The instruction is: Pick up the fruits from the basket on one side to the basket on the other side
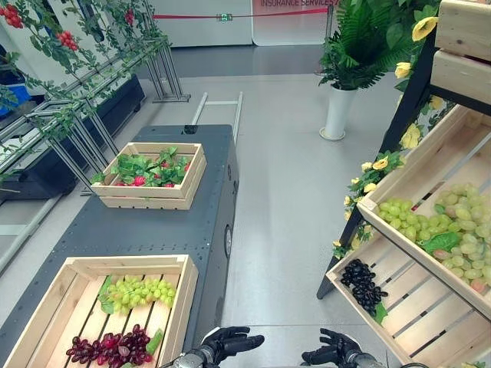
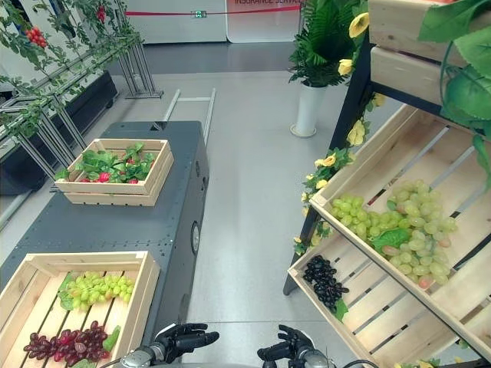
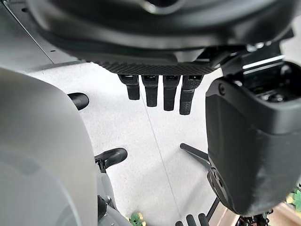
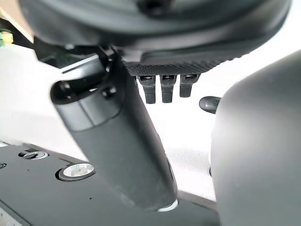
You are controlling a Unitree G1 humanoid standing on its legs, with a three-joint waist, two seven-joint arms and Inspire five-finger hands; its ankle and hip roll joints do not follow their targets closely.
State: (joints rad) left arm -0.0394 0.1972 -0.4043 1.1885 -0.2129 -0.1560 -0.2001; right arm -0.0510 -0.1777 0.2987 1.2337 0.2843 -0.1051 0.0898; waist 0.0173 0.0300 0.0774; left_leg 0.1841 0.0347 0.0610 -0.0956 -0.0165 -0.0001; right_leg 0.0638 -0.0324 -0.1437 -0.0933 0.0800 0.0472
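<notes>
A wooden crate sits at the near end of the dark cart, holding green grapes and dark red grapes. On the shelf to my right, the lower crate holds a bunch of black grapes. The upper crate holds green grapes. My left hand and right hand hang low between cart and shelf, above the floor. Both have relaxed fingers and hold nothing.
A second crate with leaves and small red fruits stands further back on the cart. A potted plant is behind the shelf, whose frame carries yellow flowers. Metal racks with vines line the left.
</notes>
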